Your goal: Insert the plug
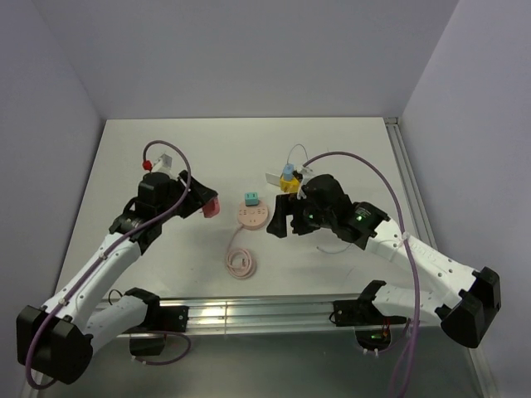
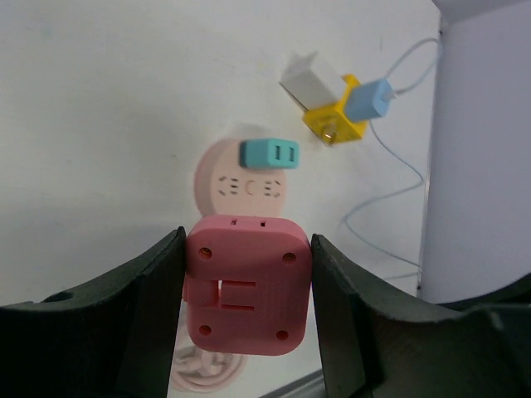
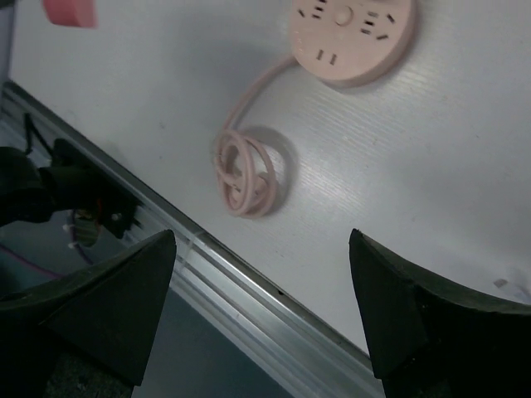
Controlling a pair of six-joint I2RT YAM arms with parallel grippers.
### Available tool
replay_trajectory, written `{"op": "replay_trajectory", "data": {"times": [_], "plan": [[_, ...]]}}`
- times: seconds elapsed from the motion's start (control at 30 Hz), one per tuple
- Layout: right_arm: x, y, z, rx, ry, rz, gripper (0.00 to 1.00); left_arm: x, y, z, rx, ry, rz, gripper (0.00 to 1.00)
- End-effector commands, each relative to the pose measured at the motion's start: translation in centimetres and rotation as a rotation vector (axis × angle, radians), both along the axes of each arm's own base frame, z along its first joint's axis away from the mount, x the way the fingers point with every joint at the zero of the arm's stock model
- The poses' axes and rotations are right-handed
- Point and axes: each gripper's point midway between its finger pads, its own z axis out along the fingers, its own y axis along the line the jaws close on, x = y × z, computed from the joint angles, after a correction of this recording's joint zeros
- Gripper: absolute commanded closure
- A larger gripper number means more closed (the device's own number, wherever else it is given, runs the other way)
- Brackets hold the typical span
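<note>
My left gripper [image 2: 247, 290] is shut on a square pink plug [image 2: 247, 286], held above the table left of a round pink socket hub [image 1: 251, 215]. The left wrist view shows the hub [image 2: 249, 189] just beyond the plug, with a teal plug [image 2: 270, 153] seated on its far side. From above, the pink plug [image 1: 211, 207] hangs clear of the hub. My right gripper [image 1: 278, 225] stands open just right of the hub with nothing between its fingers. The right wrist view shows the hub [image 3: 353, 37] and its coiled cord [image 3: 246, 174].
A yellow adapter [image 1: 288, 186] with a blue plug [image 1: 287, 171] and a white block [image 1: 274, 178] sits behind the right gripper, trailing a thin white cable [image 2: 398, 191]. The hub's cord coil [image 1: 242, 262] lies near the metal rail [image 1: 249, 313] at the table's front edge.
</note>
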Motion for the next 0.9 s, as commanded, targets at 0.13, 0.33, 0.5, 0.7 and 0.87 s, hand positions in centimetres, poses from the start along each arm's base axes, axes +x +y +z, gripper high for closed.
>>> {"op": "replay_trajectory", "data": {"times": [0.13, 0.33, 0.5, 0.7, 0.87], "plan": [[0.6, 4.3, 5.6, 0.295, -0.144, 0.109, 0.15, -0.7, -4.4, 3.4, -0.239, 0.027, 0.062, 1.0], [2.8, 6.5, 6.3, 0.249, -0.196, 0.06, 0.21, -1.8, -6.0, 3.7, -0.194, 0.06, 0.194, 1.0], [3.1, 8.1, 5.6, 0.231, -0.168, 0.076, 0.21, -2.8, -8.1, 3.2, -0.169, 0.076, 0.153, 1.0], [3.0, 9.0, 5.3, 0.256, -0.151, 0.081, 0.24, -3.4, -9.7, 2.8, -0.16, 0.093, 0.118, 1.0], [3.2, 9.5, 3.5, 0.226, -0.114, 0.078, 0.35, -4.1, -11.0, 3.5, -0.201, 0.079, 0.049, 1.0]]}}
